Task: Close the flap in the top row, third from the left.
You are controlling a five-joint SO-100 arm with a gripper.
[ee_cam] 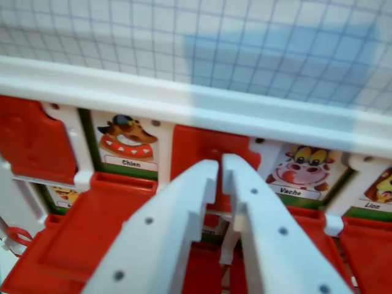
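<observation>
1. The fingers (220,165) are seen nearly pressed together, nothing between them, tips against a raised red flap (205,153) in the top row.
2. That flap lies between the open "Chien" picture (127,142) and "Vache" picture (298,174).
3. Pressure is best applied squarely on the flap's centre until it seats flush.

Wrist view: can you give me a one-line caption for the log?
White gripper nearly shut against an upright red flap, between the open Chien picture and Vache picture.
</observation>
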